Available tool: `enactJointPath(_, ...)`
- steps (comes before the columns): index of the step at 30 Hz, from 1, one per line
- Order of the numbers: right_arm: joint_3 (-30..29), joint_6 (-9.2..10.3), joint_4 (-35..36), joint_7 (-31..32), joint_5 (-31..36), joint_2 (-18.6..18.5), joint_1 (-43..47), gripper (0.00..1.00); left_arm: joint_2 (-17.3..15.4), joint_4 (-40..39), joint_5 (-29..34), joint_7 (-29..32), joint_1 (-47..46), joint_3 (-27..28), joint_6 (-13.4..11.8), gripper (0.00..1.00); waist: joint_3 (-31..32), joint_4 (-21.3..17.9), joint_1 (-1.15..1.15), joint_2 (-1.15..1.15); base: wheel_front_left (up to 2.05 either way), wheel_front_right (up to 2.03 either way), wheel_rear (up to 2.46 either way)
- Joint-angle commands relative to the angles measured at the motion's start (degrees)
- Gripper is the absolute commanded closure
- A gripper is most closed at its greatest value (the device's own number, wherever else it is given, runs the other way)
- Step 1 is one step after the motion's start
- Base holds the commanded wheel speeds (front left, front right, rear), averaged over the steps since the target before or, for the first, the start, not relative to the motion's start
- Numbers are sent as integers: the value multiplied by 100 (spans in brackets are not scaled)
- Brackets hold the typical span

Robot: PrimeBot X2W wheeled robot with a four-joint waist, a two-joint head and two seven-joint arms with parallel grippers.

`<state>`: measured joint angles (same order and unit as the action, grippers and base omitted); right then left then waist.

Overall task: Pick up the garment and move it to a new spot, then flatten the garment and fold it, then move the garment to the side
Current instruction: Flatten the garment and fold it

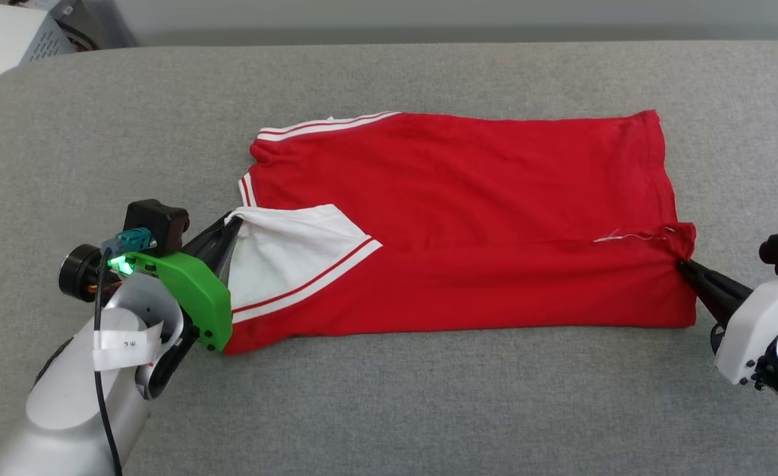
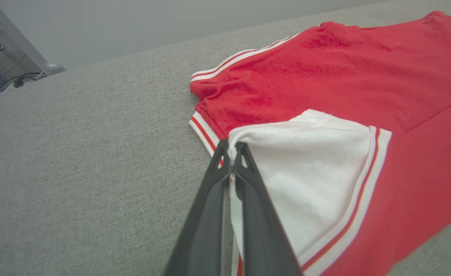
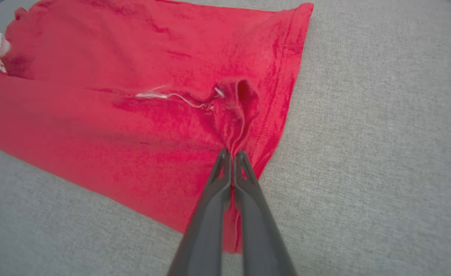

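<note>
1. Red jersey cloth: the garment (image 1: 468,198) lies across the middle of the grey fabric-covered counter (image 1: 428,410) with its plain red side up. In my head view the sleeve end is at my left and the hem at my right.
2. Near long edge: a band of the garment along the side closest to me looks doubled over onto the body. Its fold line runs from the white sleeve (image 1: 283,258) to the hem corner.
3. White sleeve, with red stripes at its cuff: it lies on top of the red cloth, and its pointed corner is raised slightly off the fabric.
4. Left pincer (image 1: 233,221): the fingers are together and clamped on that raised corner of the white sleeve. My left wrist view shows white cloth pinched between the tips of the left pincer (image 2: 233,147).
5. Right pincer (image 1: 683,264): the fingers are together and clamped on a bunched red corner at the hem end. In my right wrist view the cloth puckers into a small ridge just ahead of the right pincer (image 3: 232,153).
6. Loose white thread (image 1: 626,237): it trails along the red cloth beside that pucker.
7. Far sleeve (image 1: 322,124): only its striped white edge shows at the garment's back-left corner, flat on the counter.
8. Green housing (image 1: 190,291): this sits on my left wrist, with a small green light glowing beside it.
</note>
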<state>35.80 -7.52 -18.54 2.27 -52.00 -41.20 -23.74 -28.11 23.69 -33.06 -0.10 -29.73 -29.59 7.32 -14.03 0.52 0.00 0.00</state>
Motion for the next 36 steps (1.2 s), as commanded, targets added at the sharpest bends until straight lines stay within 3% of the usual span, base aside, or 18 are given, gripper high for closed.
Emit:
enactJointPath(1, -40, 3, -100, -1, 49, 61, -135, 100, -26, 163, -72, -79, -185, -140, 14, 100, -326, -167, 0, 0, 0, 0, 0)
enactJointPath(9, 103, 3, -731, -59, 233, 433, -370, 100, 116, 1674, -811, -648, -714, -1302, 16, 100, -508, -156, 0, 0, 0, 0, 0)
enactJointPath(10, 106, 3, -756, -83, 227, 441, -358, 88, 125, 1757, -875, -723, -749, -1381, 16, 100, -472, -137, 0, 0, 0, 0, 0)
enactJointPath(11, 103, 3, -764, -107, 217, 447, -351, 66, 122, 1831, -920, -784, -779, -1424, 16, 100, -442, -125, 0, 0, 0, 0, 0)
enactJointPath(12, 78, 3, -771, -165, 213, 444, -345, 0, 123, 1918, -977, -862, -823, -1461, 16, 71, -393, -103, 0, 0, 0, 0, 0)
enactJointPath(13, 35, 3, -780, -235, 214, 437, -338, 0, 126, 1978, -1017, -920, -862, -1485, 16, 1, -348, -81, 0, 0, 0, 0, 0)
enactJointPath(18, -358, 3, -451, -679, 286, 318, -91, 0, -28, 1967, -1196, -1081, -1213, -1687, 16, 0, 119, 121, 0, 0, 0, 0, 0)
enactJointPath(23, -712, 3, -126, -715, 391, 250, 216, 0, -278, 1529, -1566, -626, -1429, -1848, 16, 0, 431, 250, 0, 0, 0, 0, 0)
enactJointPath(25, -845, 3, -6, -658, 459, 250, 320, 0, -422, 1282, -1765, -249, -1515, -1958, 16, 0, 519, 280, 0, 0, 0, 0, 0)
enactJointPath(31, -1201, 3, 245, -404, 706, 363, 582, 0, -775, 562, -2703, 1642, -1719, -2437, 16, 0, 667, 330, 0, 0, 0, 0, 0)
enactJointPath(33, -1290, 3, 323, -321, 776, 411, 642, 0, -825, 415, -2963, 2125, -1775, -2547, 16, 0, 678, 322, 0, 0, 0, 0, 0)
enactJointPath(34, -1399, 3, 437, -205, 861, 483, 708, 0, -845, 320, -3216, 2768, -1839, -2736, 16, 0, 664, 288, 0, 0, 0, 0, 0)
enactJointPath(36, -1457, 3, 508, -122, 905, 527, 734, 0, -837, 314, -3370, 3164, -1852, -2857, 16, 0, 635, 253, 0, 0, 0, 0, 0)
